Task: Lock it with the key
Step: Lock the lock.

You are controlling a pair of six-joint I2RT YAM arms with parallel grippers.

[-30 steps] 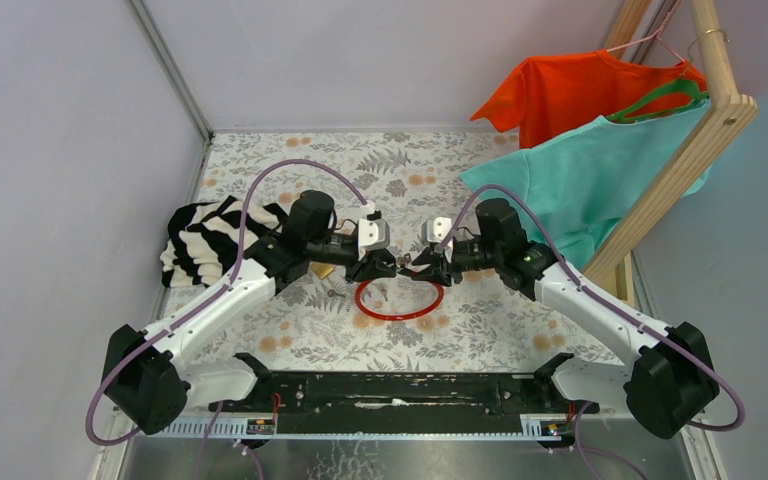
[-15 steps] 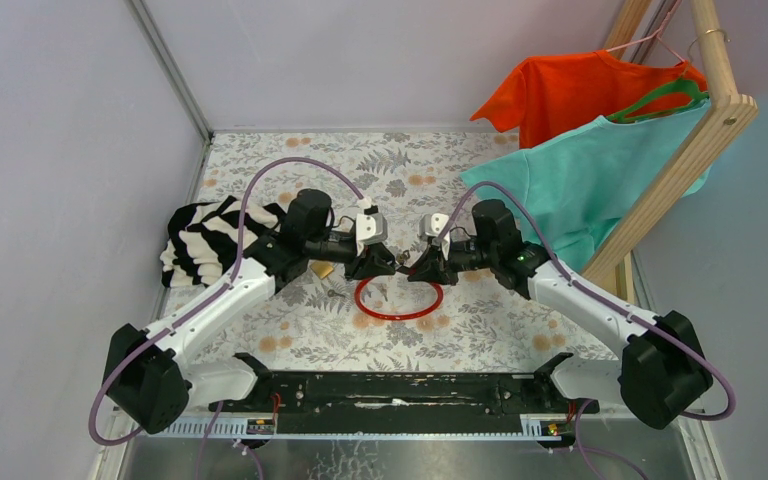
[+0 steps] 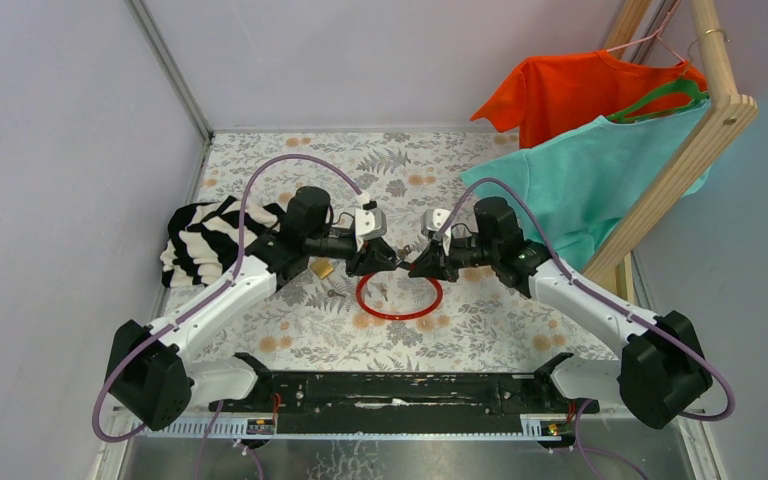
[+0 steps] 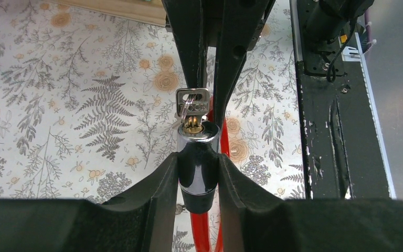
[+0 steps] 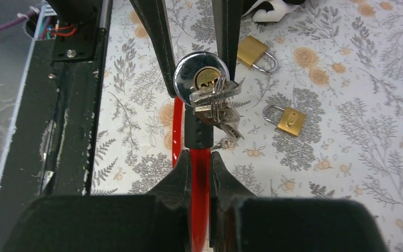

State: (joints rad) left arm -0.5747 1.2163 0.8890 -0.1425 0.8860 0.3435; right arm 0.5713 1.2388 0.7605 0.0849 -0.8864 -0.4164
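A red cable lock (image 3: 400,300) hangs looped above the floral table between the two arms. Its chrome lock cylinder (image 4: 198,152) sits between my left gripper's (image 4: 198,168) pads, which are shut on it. A silver key (image 4: 193,101) on a ring sticks out of the brass keyhole. In the right wrist view the cylinder face (image 5: 201,79) points at the camera, with the bunch of keys (image 5: 216,105) hanging from it. My right gripper (image 5: 200,168) is shut on the red cable (image 5: 200,181) just below the black collar. The two grippers meet nose to nose (image 3: 400,264).
Two small brass padlocks (image 5: 255,52) (image 5: 288,119) lie on the table beyond the lock. A black-and-white striped cloth (image 3: 205,240) lies at the left. At the right a wooden rack (image 3: 695,150) holds an orange shirt (image 3: 580,90) and a teal shirt (image 3: 590,180).
My right gripper's jaws have come together on the red cable. Both grippers have shifted slightly toward the back, and the left grip on the cylinder is unchanged.
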